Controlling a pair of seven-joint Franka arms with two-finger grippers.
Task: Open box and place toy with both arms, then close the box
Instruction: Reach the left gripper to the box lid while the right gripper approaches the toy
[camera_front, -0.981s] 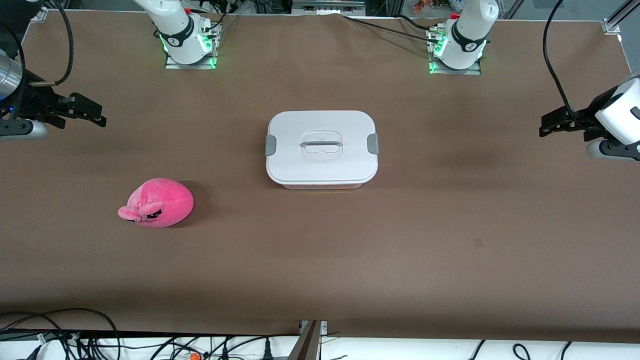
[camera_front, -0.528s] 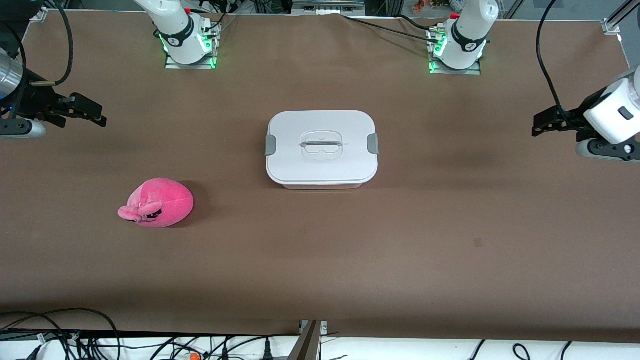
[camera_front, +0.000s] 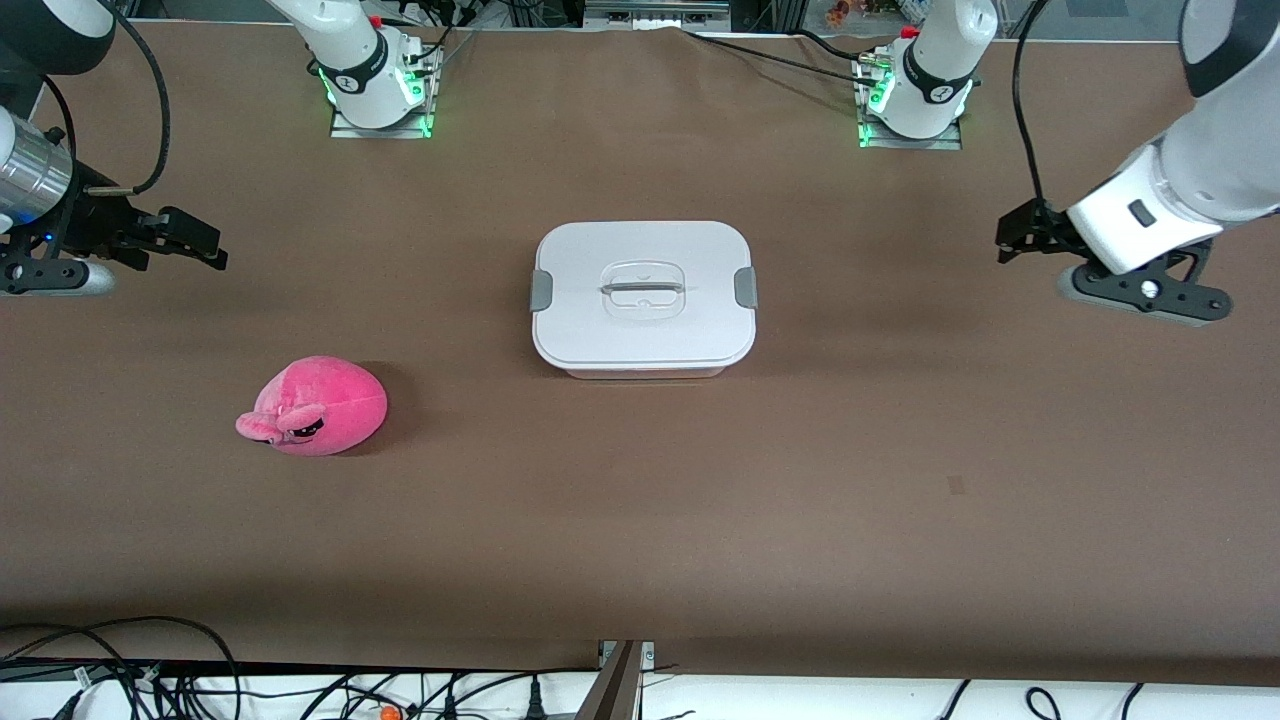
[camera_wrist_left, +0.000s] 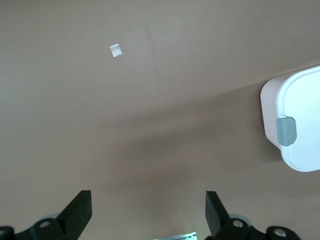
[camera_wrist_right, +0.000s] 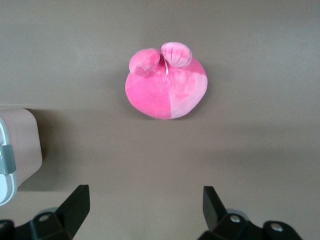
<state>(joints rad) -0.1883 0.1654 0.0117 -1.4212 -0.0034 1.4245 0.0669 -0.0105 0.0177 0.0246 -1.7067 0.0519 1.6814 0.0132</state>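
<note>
Two claws spread, aloft | box (camera_front: 643, 297) lidded | toy (camera_front: 316, 407) apart

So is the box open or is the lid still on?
Shut. The white lid sits flat on the box, and both grey clips lie against its sides.

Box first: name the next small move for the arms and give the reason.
Probably bring the open left gripper in toward the grey clip at its end of the box. The white lid is shut with both clips down, the toy lies on the table, and the open right gripper hangs over bare table.
</note>
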